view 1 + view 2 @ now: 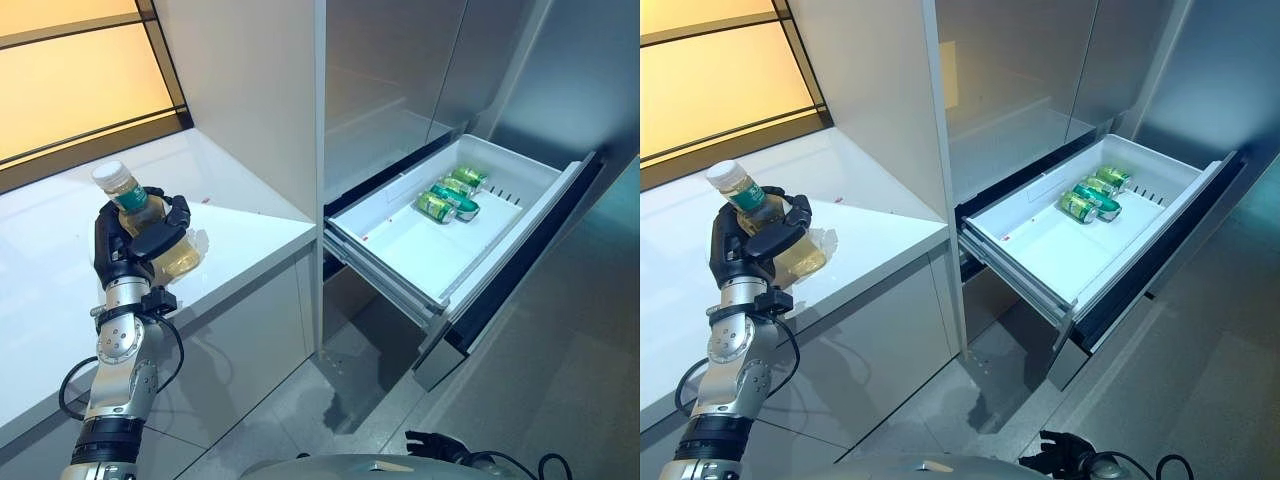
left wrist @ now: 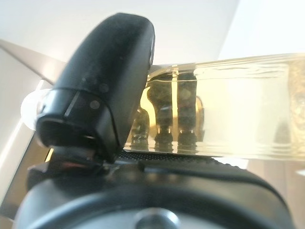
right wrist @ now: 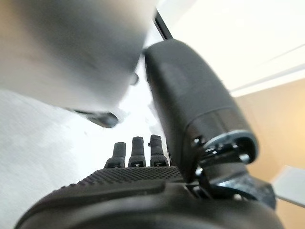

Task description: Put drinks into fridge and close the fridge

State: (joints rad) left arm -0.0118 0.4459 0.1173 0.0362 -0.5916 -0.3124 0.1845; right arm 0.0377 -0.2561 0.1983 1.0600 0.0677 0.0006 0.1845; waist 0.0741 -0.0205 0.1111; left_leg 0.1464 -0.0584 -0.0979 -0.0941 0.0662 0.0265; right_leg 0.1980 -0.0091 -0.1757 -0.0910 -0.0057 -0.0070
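Note:
My left hand [image 1: 128, 248] is shut on a bottle [image 1: 128, 197] of pale yellow drink with a green label and a white cap. It holds the bottle upright over the white counter [image 1: 245, 225], at the left. In the left wrist view the thumb [image 2: 109, 71] and fingers wrap the clear bottle [image 2: 238, 109]. The fridge's white drawer [image 1: 410, 250] stands pulled open at the right, with green cans [image 1: 452, 195] lying at its far end. My right hand [image 3: 133, 191] is low, with straight fingers and nothing in it.
The tall silver fridge front [image 1: 390, 80] rises above the drawer. The counter's white side panel [image 1: 250, 320] meets the fridge at the drawer's left corner. Grey floor [image 1: 560, 350] lies in front of and beside the drawer.

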